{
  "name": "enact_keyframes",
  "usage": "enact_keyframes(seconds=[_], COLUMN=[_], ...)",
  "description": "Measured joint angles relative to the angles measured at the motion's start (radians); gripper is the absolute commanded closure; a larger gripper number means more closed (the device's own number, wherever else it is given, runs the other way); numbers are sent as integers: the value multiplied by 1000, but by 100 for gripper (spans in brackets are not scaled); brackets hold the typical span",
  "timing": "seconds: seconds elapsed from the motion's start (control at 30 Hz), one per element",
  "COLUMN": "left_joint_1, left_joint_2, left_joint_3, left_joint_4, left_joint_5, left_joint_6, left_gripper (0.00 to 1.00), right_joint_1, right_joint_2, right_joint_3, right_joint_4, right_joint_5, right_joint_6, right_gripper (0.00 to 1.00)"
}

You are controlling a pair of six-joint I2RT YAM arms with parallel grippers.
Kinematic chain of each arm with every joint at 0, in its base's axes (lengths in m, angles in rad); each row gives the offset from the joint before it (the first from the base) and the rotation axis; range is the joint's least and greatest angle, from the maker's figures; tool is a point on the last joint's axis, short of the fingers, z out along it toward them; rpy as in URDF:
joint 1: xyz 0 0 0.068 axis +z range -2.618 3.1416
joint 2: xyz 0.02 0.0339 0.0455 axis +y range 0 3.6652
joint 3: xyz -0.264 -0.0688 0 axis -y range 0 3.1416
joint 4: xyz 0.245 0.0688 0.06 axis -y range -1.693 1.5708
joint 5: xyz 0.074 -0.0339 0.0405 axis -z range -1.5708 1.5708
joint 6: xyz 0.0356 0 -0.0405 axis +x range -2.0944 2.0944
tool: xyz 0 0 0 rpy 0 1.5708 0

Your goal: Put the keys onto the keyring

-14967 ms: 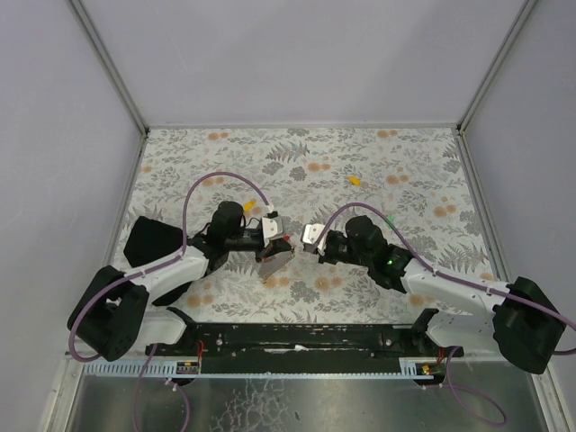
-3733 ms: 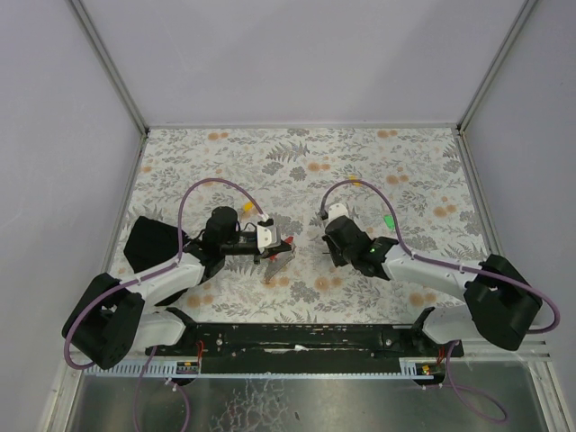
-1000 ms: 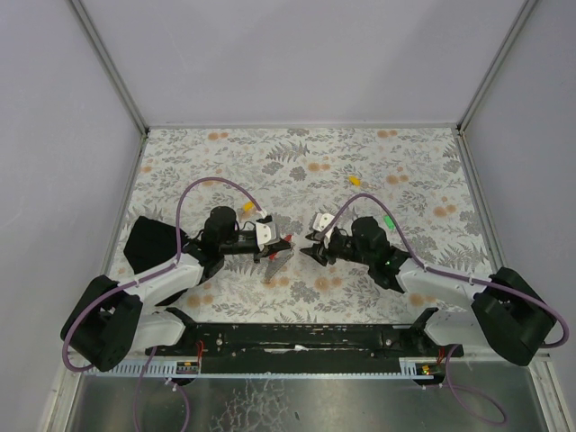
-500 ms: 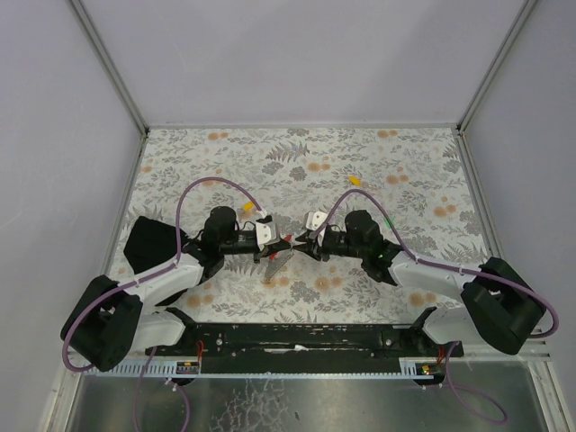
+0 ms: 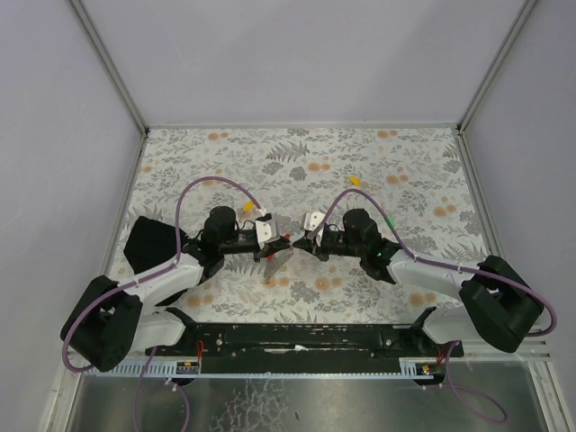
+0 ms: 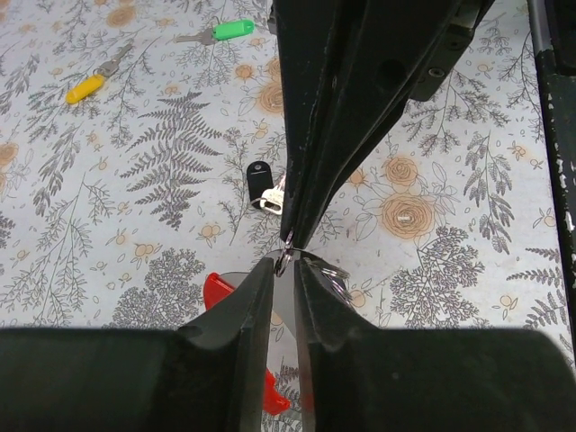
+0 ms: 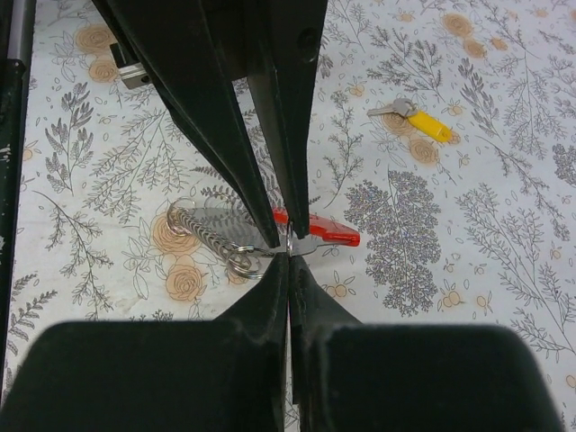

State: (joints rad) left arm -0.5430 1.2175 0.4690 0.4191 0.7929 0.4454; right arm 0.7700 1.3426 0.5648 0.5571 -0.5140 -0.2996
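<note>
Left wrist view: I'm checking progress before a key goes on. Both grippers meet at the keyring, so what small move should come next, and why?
Probably open the left gripper and draw it back slightly, leaving the small silver ring in the right gripper. The right tips look shut on that ring, tight against the left ones, while the black key lies loose, unthreaded.

White-and-black arms (image 5: 166, 277), looping purple cables (image 5: 202, 183), black tapered tool fingers (image 6: 241, 335)
</note>
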Motion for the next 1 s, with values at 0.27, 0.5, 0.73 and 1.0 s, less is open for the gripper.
enact_keyframes(seconds=[0.27,0.5,0.73,1.0], left_joint_1=[65,113,114,117], left_joint_2=[-40,-43,-19,23], left_joint_3=[-40,-51,-50,-49], left_joint_4=[87,142,156,192], left_joint_5=[44,145,191,189], left_joint_6=[-57,-91,-93,-133], left_gripper=[73,71,70,68], right_joint_1=[-1,-26,-45,-46], right_joint_2=[-16,-19,-18,18], right_joint_3=[5,54,85,128], right_joint_4=[-50,-127,-158,-188], right_joint_5=[-4,-58,-116,-161], right_joint_6=[-50,-98,-128,-157], right_gripper=[100,100,100,100])
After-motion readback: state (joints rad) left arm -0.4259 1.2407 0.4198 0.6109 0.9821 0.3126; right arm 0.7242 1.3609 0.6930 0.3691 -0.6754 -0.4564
